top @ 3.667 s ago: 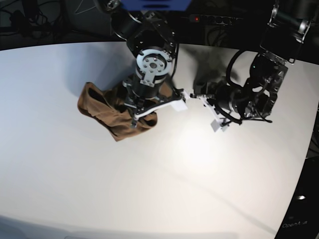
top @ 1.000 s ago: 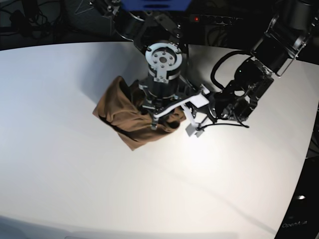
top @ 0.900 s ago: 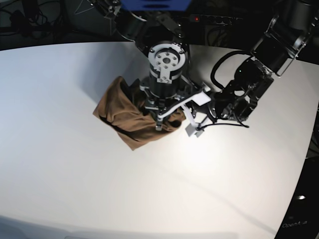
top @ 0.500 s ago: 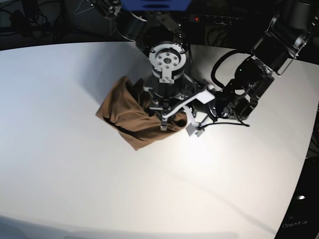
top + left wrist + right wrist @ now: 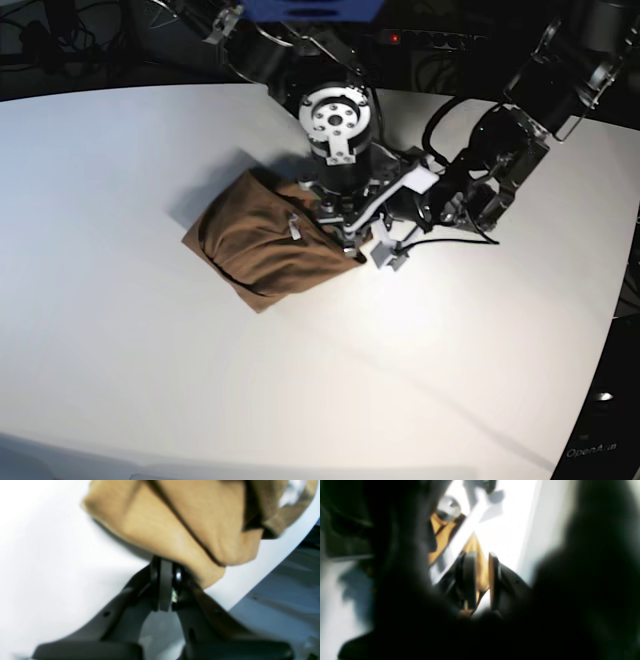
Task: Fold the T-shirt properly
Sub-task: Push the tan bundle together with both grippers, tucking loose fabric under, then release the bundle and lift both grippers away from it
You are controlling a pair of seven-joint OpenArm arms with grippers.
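The T-shirt (image 5: 270, 242), bunched and lifted a moment ago, is now laid flatter on the table (image 5: 120, 330). Its edge is pinched by the closed left gripper (image 5: 166, 580); cloth is seemingly being released between the slightly parted jaws of the right gripper (image 5: 480, 580).

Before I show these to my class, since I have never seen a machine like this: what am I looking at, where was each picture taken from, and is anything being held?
It is a robot with two arms working at a white table. The wide picture looks down from above; the two close, blurry ones come from small cameras on each arm's wrist, looking along its end effector. The brown bundle is a T-shirt, partly folded and lying on the table. The left end effector is shut, with its tip pressed at the shirt's edge; whether cloth is pinched there is hard to tell. The right end effector has tan cloth between its two fingers, which stand a little apart, so it may be gripping or letting go.
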